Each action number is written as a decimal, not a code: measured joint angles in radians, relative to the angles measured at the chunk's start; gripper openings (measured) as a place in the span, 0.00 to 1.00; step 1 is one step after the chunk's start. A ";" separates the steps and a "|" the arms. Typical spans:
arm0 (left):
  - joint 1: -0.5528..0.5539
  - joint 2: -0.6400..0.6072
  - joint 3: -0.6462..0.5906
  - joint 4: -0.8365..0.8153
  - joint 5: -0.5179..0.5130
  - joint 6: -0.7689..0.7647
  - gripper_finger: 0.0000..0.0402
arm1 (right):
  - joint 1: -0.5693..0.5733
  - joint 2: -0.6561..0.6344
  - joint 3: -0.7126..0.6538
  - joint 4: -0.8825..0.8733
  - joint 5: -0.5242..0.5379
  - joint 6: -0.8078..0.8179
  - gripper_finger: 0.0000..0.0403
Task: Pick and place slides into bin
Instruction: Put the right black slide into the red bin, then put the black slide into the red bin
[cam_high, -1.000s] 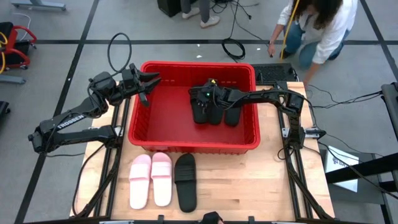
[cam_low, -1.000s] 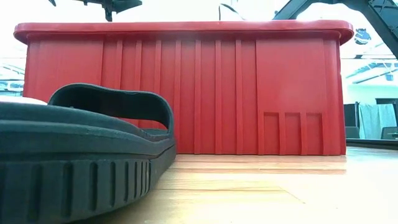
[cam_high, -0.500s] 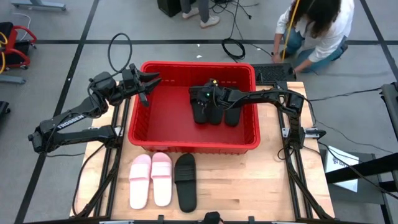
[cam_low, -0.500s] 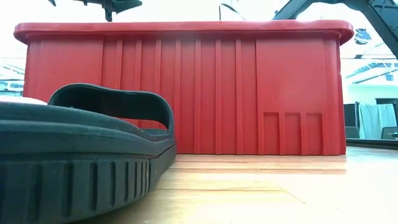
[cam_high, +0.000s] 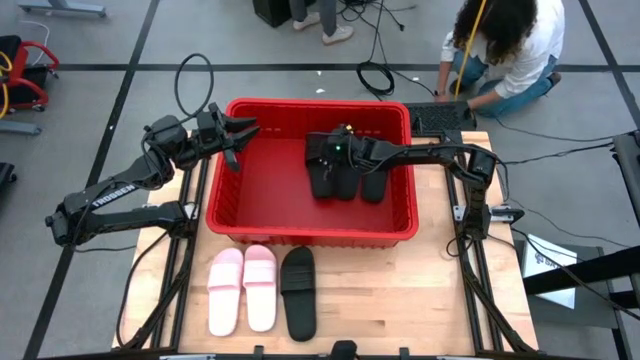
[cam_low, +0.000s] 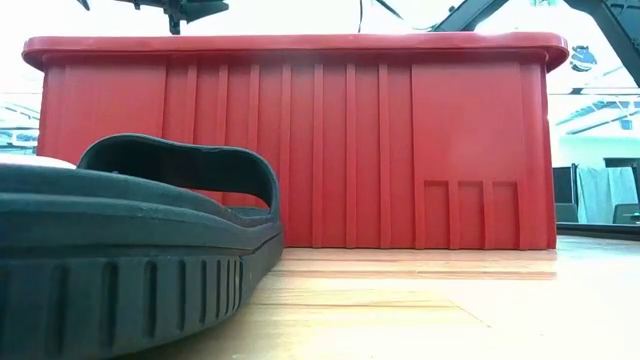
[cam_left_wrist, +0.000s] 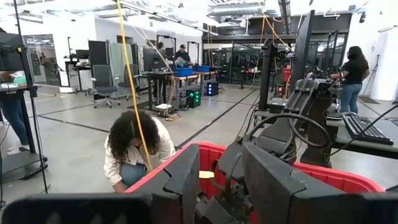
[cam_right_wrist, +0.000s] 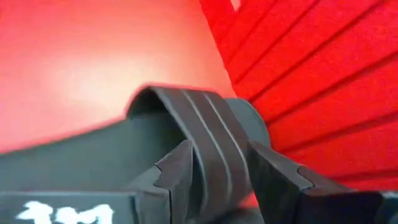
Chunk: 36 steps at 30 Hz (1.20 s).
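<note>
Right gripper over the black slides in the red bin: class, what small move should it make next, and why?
Probably open and lift clear. The right gripper sits low inside the bin, its fingers straddling the strap of a black slide that appears to rest on the bin floor beside two others. Three slides still wait on the table. The left gripper hangs by the bin's rim.

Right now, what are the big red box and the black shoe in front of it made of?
The big red ribbed rectangular bin looks like hard moulded plastic: smooth, slightly glossy walls with stiff ribs. The black slide sandal on the table looks like soft matte foam or rubber, judging by its thick grooved sole edge; which one is unclear.
</note>
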 joint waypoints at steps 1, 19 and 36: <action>0.000 0.000 0.000 0.001 0.000 0.000 0.32 | -0.001 0.000 0.000 0.000 -0.019 0.003 0.36; 0.000 0.000 0.000 -0.019 0.045 -0.010 0.32 | -0.001 -0.039 0.001 -0.019 0.037 -0.038 0.35; -0.023 0.000 0.000 -0.027 0.076 0.051 0.32 | 0.044 -0.269 0.001 -0.020 0.035 -0.053 0.35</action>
